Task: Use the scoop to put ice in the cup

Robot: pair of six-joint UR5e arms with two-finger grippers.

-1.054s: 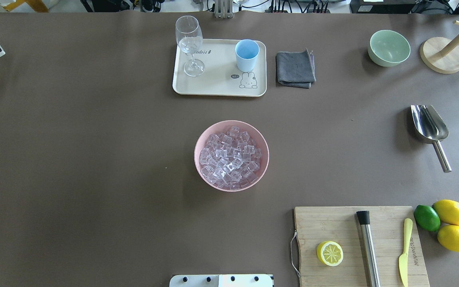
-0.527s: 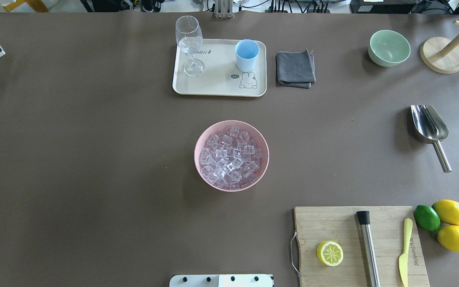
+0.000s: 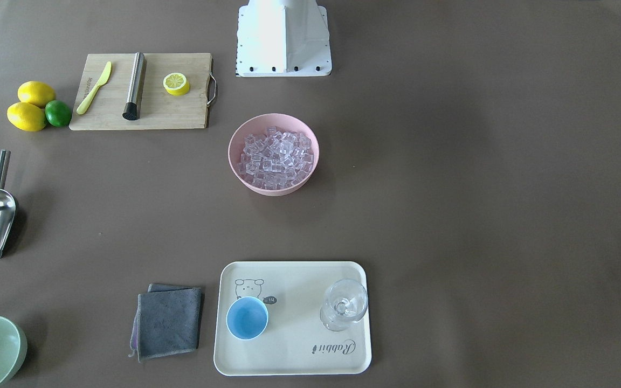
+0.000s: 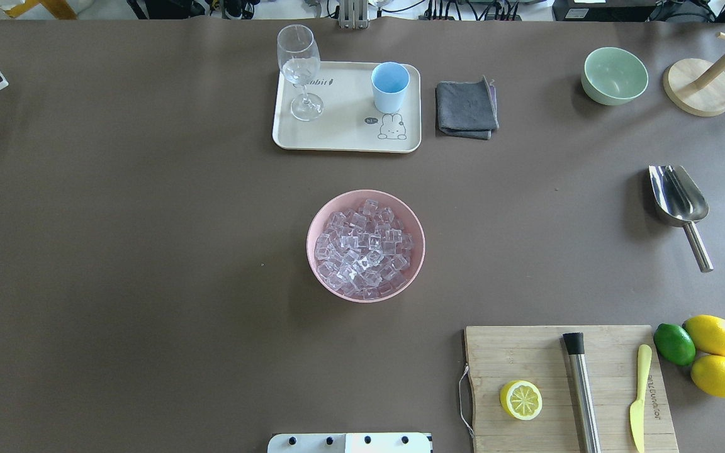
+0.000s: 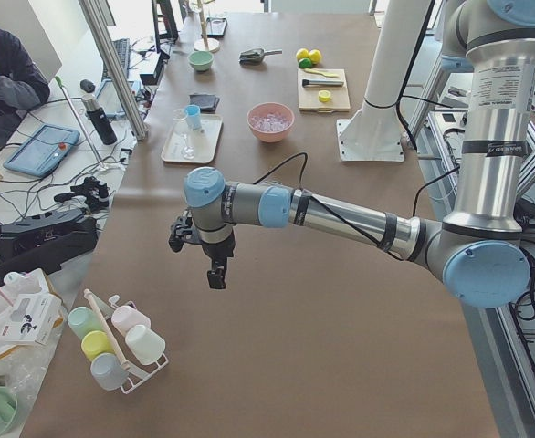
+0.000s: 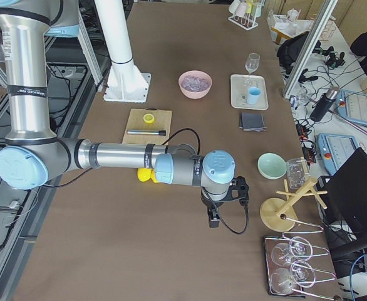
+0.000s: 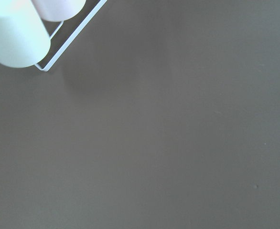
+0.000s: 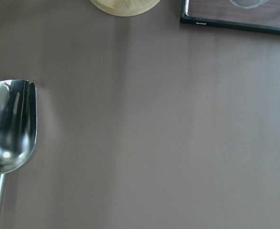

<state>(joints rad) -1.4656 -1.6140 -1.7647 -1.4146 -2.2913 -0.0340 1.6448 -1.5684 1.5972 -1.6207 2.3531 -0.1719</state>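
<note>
Both arms hang over the counter's ends, and the scoop lies alone.

Your left gripper (image 5: 215,272) hovers above the brown counter (image 4: 148,251) near a cup rack (image 5: 112,342), and your right gripper (image 6: 213,219) hovers near the scoop (image 4: 679,204). Only the side views show them, so you cannot tell whether either is open or closed. The ice (image 4: 364,248) is heaped in the pink bowl (image 4: 365,299) at mid-counter, and the cup (image 4: 390,85) stands on the tray (image 4: 343,135). A person (image 5: 3,68) sits beyond the counter among cables. In the overhead view nothing has shifted since a second ago.
</note>
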